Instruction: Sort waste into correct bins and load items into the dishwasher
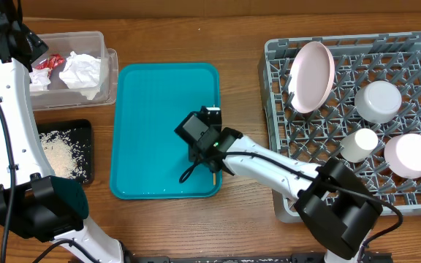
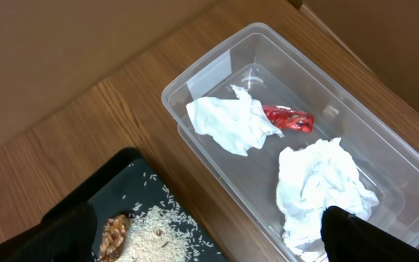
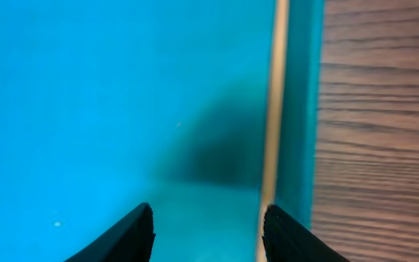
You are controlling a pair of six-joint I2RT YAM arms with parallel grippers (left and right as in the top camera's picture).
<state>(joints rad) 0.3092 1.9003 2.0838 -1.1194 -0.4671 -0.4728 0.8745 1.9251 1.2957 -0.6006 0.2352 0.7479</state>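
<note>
- Waste was absent from our right claw (image 3: 209,236): its two fingers stood about half apart with nothing between them, low over the teal tray (image 1: 159,88), just beside that tray's right rim.
- We judged that closing or dropping there could catch the rim and tilt or drag the tray.
- Our left claw (image 2: 209,218) hung fully spread and empty above the clear tub (image 2: 195,76), which held two crumpled napkins (image 2: 231,120) and a red wrapper (image 2: 289,118).
- Beside the tub, the black tray (image 1: 85,135) held loose rice (image 1: 61,153). A careless descent could knock it and scatter grains over the table (image 1: 196,36).
- The grey dish rack (image 1: 415,73) carried the pink plate (image 1: 311,77), two bowls (image 1: 378,101) and a cup (image 1: 359,144). The plate leaned on edge, so a bump from the right arm (image 1: 269,161) might topple it.
</note>
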